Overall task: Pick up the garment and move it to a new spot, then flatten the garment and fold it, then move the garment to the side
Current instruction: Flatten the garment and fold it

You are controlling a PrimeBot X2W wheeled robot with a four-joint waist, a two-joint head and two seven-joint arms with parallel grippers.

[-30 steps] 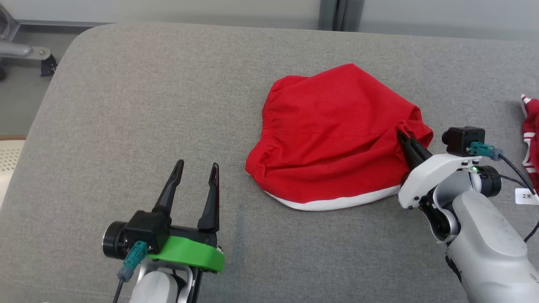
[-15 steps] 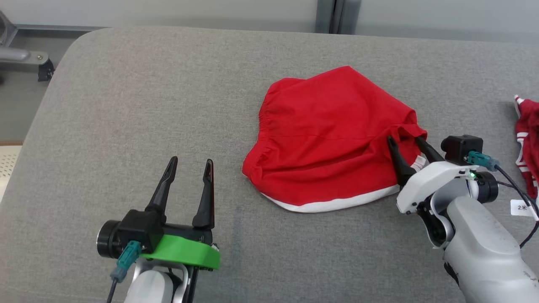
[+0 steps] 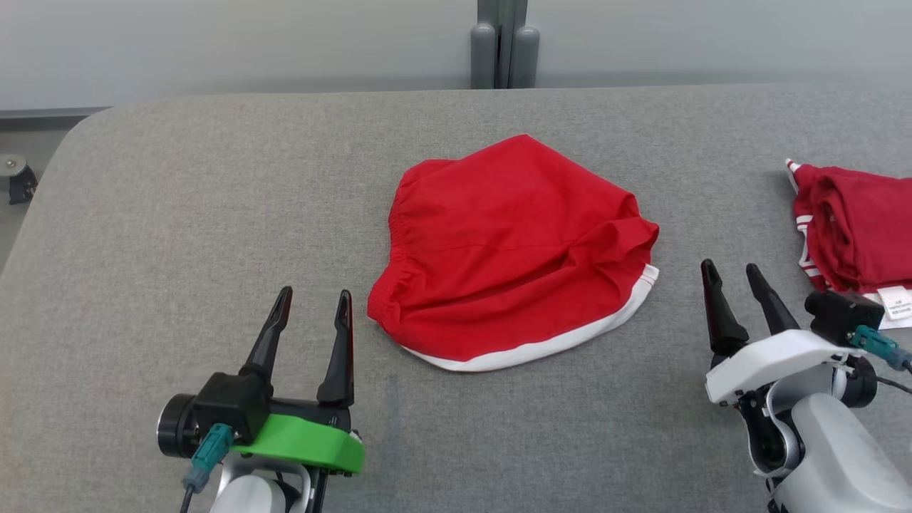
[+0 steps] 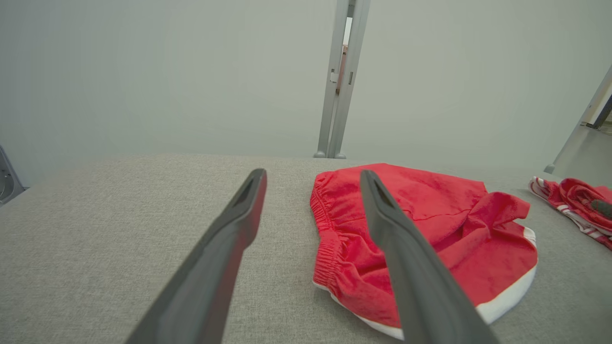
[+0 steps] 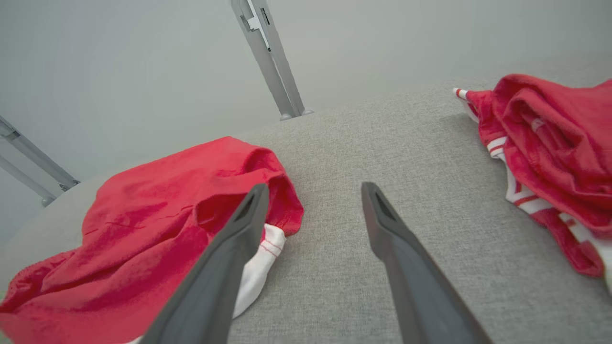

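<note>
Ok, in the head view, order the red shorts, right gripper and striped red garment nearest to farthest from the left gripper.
1. Red shorts, right of the left gripper.
2. Right gripper, past the shorts.
3. Striped red garment, far right.

Left gripper (image 3: 315, 293) lower left, jaws apart, right gripper (image 3: 729, 266) lower right, jaws apart, both empty

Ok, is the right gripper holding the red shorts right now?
No, the right gripper is open with nothing between its fingers, and it sits apart from the red shorts lying beside it.
</note>
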